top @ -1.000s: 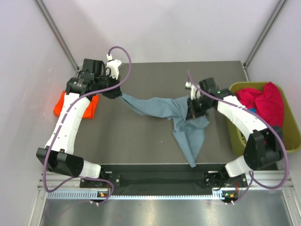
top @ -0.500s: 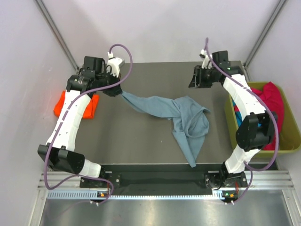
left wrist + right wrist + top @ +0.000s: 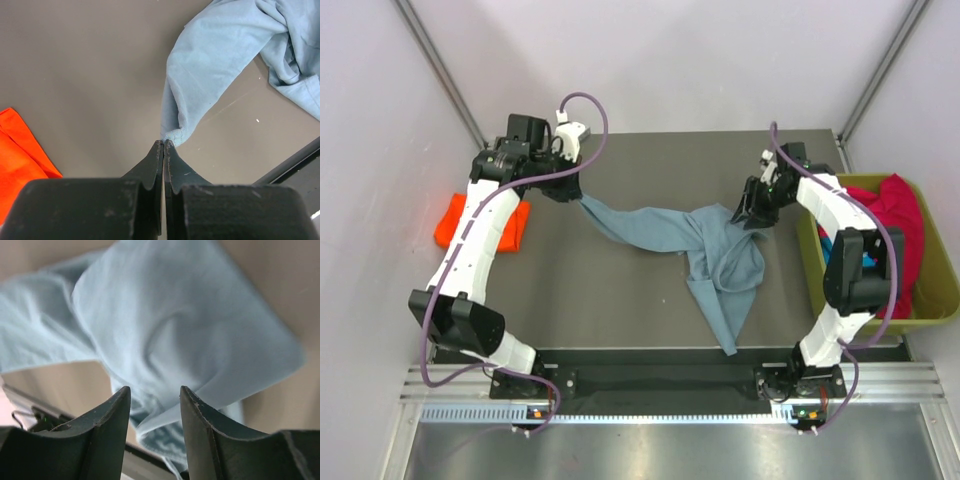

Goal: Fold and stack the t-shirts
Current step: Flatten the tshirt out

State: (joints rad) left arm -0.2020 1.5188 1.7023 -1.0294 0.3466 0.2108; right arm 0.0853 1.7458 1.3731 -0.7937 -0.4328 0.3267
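Bounding the dark tabletop [image 3: 610, 300] are pale walls [image 3: 650, 60] on the left, far and right sides, with the arm bases along its near edge. Bare surface shows along the far edge and across the near-left part, between the left arm and the cloth. An olive-green bin [image 3: 942, 300] stands off the tabletop's right edge with the crimson-pink t-shirt [image 3: 895, 215] heaped in it. The orange-red t-shirt [image 3: 448, 222] lies folded at the left edge, partly under the left arm.

The grey-blue t-shirt [image 3: 720, 270] sprawls over the middle, unfolded and creased: one twisted strip runs left, a bunched fold sits on the right, and a tapering tail points at the near edge.

The left pincer [image 3: 578, 197] is clenched on the tip of that strip. The left wrist view shows the fingers pressed together on a small rolled corner of hem, which the top view is too coarse to show. The right pincer [image 3: 752, 218] hangs released over the right fold. The right wrist view shows its fingers [image 3: 107, 412] apart with cloth beyond them; whether they touch it cannot be told.
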